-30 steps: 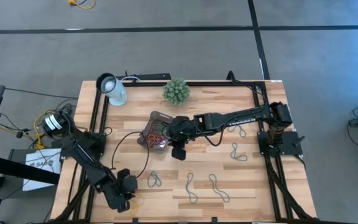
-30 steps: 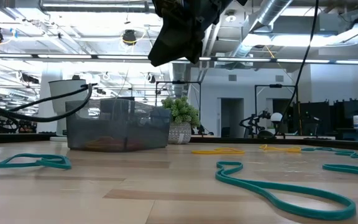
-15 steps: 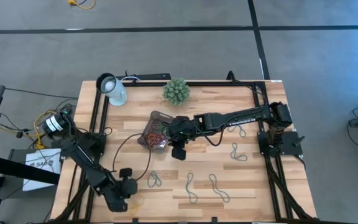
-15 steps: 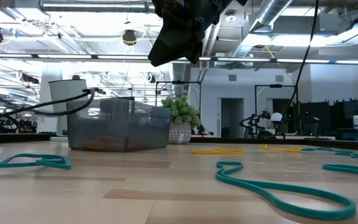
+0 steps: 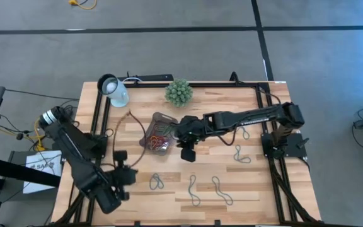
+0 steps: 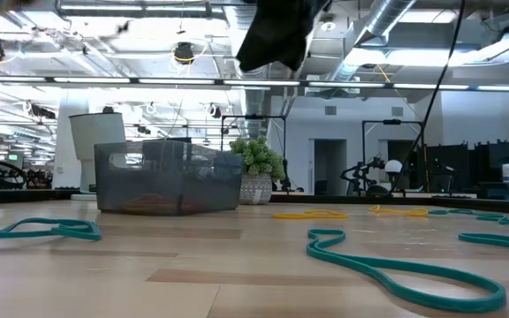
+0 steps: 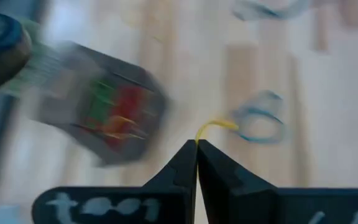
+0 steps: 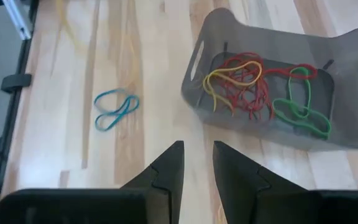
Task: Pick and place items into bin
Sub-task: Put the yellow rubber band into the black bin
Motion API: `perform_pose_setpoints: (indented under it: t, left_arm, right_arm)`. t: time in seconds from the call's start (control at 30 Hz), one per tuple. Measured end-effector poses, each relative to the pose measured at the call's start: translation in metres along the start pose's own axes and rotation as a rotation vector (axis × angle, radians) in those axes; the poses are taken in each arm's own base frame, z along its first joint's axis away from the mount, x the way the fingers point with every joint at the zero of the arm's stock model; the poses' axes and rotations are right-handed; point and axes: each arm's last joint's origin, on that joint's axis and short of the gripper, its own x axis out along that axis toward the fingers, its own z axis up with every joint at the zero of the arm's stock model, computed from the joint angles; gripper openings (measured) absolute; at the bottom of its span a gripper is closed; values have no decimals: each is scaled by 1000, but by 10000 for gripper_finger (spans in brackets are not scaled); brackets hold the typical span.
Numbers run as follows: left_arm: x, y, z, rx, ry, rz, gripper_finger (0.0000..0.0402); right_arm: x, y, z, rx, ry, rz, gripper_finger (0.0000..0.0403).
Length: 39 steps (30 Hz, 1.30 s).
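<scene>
The bin is a dark translucent tray near the table's middle, with red, yellow and green loops inside. My left gripper is above the table's near-left part, shut on a yellow loop. My right gripper hovers just right of the bin, toward the near side; its fingers are open a little and empty. Several grey-teal loops lie flat on the wood. One teal loop lies on the near side of the bin. My left gripper pinches the yellow loop between its two shut fingertips. A short curved piece of the loop sticks out beyond the tips. More of the loop shows between the fingers.
A spiky green plant ball and a white lamp head stand near the far edge. A black cable curves over the table left of the bin. In the low view the bin stands far back behind teal loops.
My left gripper has risen from the near-left corner and moved toward the far edge and the bin, closing and carrying the yellow loop up off the wood. My right gripper has shifted a little toward the table's right.
</scene>
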Motion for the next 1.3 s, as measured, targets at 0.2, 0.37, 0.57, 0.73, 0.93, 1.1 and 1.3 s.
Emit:
perform_pose_setpoints:
  t: [0.2, 0.37, 0.57, 0.73, 0.93, 1.1, 1.3]
  left_arm:
    - [-21, 48, 31, 18, -69, 183, 0]
    - [-11, 87, 50, -38, -77, 286, 0]
    - [18, 122, 64, -162, -5, 374, 0]
    - [57, 133, 74, -156, -4, 284, 0]
    - [100, 148, 57, -159, 102, 164, 0]
    - [124, 157, 42, -200, 136, 153, 0]
    - [144, 165, 34, -199, 115, 54, 6]
  right_arm:
    - [-34, 14, -4, -25, 14, 19, 79]
    - [-65, 24, -9, -47, 11, 30, 79]
    - [-87, 30, -13, -69, -22, -46, 79]
    - [-89, 33, -14, -77, -29, -60, 79]
    - [-85, 31, -21, -35, 50, -79, 79]
    - [-79, 29, -29, -24, 104, -93, 79]
    - [-80, 29, -29, -24, 107, -95, 79]
